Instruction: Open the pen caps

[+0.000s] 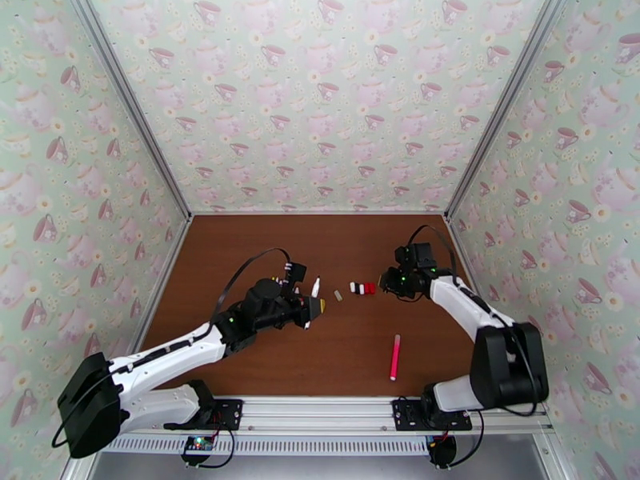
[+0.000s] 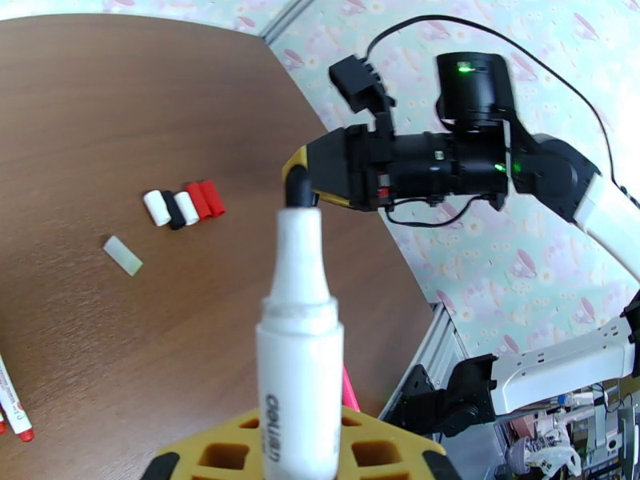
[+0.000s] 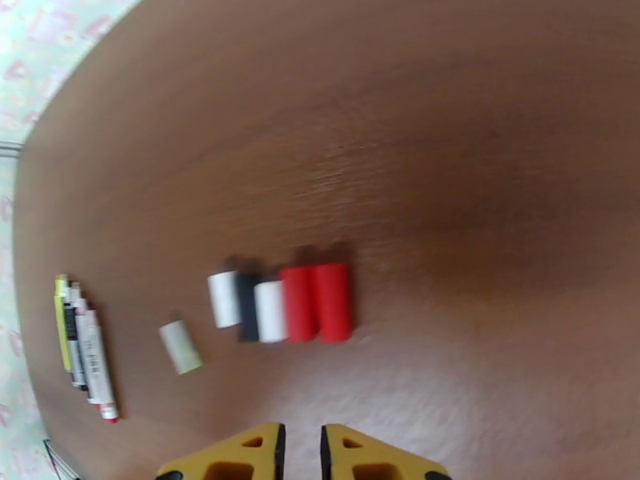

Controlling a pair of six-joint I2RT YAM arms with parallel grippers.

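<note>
My left gripper (image 1: 312, 307) (image 2: 296, 446) is shut on a white pen (image 2: 296, 346) (image 1: 316, 286), which stands up from the yellow fingers with its black tip bare. A row of short pen caps (image 1: 362, 288) (image 2: 184, 206) (image 3: 280, 306), white, black and red, lies on the brown table. A yellowish cap (image 1: 338, 296) (image 2: 122, 255) (image 3: 181, 346) lies just apart from that row. My right gripper (image 1: 387, 282) (image 2: 302, 171) (image 3: 301, 454) hovers by the row, open with nothing between its fingers. Several pens (image 3: 82, 346) (image 2: 12, 402) lie bundled to the left.
A pink pen (image 1: 394, 358) lies alone near the front edge on the right. Patterned walls (image 1: 320, 98) close in the brown table (image 1: 240, 242) on three sides. The two grippers face each other closely over the table's middle.
</note>
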